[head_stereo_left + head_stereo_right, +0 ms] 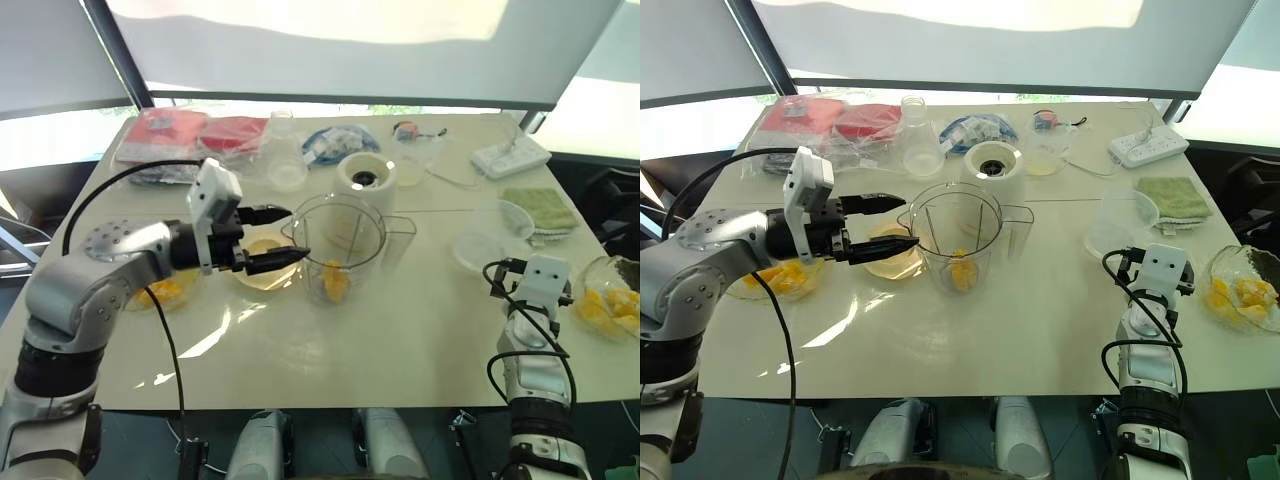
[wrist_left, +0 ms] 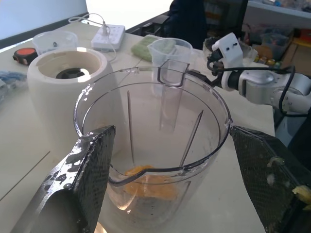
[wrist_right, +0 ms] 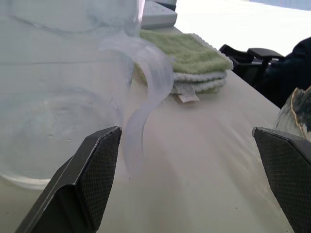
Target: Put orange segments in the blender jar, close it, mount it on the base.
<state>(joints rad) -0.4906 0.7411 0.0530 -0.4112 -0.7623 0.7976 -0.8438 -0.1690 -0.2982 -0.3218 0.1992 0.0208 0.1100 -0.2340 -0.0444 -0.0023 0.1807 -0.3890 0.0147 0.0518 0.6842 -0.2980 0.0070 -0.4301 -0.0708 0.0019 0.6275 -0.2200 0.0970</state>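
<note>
Blender jar (image 1: pixel 338 245) wall blurs orange segments (image 1: pixel 336 282) inside.

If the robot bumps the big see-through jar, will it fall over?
Maybe. The blender jar is tall and narrow, so a bump near its rim could tip it. It holds just a few orange segments at the bottom, so it is probably light and might slide on the smooth table.

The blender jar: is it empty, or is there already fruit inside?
Not empty. The blender jar stands upright and lidless, with a few orange segments at its bottom; most of it is unfilled.
</note>
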